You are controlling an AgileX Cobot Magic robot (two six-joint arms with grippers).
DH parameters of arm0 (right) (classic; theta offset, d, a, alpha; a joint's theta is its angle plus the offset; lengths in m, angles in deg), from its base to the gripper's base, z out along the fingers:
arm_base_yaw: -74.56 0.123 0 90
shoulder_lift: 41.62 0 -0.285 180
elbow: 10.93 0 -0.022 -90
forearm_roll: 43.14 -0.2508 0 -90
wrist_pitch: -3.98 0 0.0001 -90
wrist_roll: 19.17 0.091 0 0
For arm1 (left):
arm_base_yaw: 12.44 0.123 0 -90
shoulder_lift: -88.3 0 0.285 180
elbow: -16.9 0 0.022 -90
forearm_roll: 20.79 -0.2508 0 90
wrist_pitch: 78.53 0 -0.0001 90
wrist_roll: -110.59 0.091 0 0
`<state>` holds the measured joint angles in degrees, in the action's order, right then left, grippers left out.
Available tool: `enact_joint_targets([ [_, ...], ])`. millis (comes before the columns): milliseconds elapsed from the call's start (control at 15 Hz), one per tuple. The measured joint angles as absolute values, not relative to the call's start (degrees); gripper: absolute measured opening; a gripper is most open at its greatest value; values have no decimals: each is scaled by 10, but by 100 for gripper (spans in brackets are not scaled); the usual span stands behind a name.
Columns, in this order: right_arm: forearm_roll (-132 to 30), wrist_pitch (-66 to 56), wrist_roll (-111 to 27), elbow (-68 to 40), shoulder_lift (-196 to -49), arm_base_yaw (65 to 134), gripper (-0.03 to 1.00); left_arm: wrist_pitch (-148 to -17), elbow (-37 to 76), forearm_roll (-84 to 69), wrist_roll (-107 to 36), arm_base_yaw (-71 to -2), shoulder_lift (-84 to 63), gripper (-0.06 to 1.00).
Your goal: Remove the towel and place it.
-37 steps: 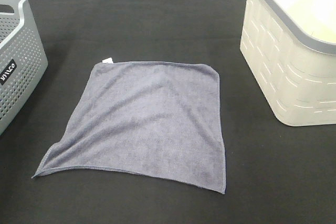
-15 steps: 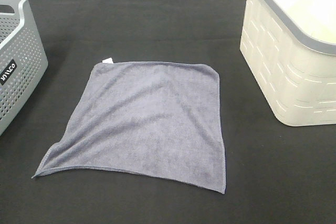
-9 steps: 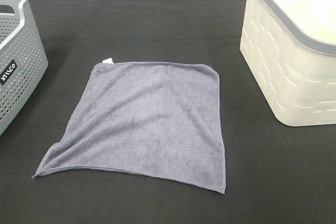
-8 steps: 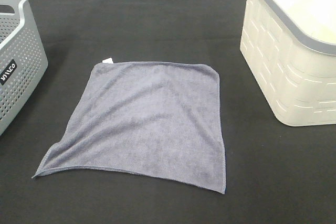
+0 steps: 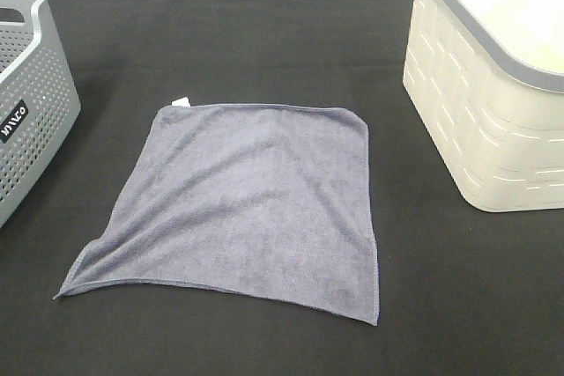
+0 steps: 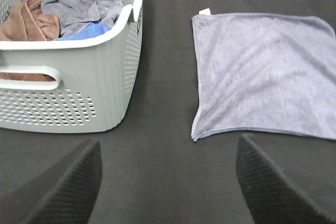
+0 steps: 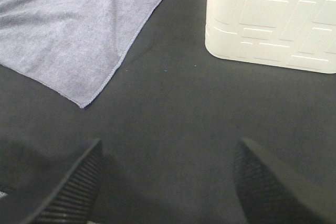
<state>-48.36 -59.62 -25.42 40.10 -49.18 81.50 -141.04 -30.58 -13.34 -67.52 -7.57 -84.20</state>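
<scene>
Towel [image 5: 242, 204] lies flat on the black mat [image 5: 264, 33], between the grey basket [image 5: 31, 85] and the white basket [image 5: 489, 94], all four hems clear of both. My left gripper [image 6: 168, 182] and right gripper [image 7: 165, 182]: fingers spread apart, holding nothing, bare mat beneath.

grey basket [image 5: 26, 85]: cut off left | cream basket [image 5: 493, 94]: cut off right
</scene>
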Motion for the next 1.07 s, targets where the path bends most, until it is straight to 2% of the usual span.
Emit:
enact_joint_targets([
  [1067,-470,-596,-254,402,-492,815,68,-1405,-306,-197,-710,-76,-842,68],
])
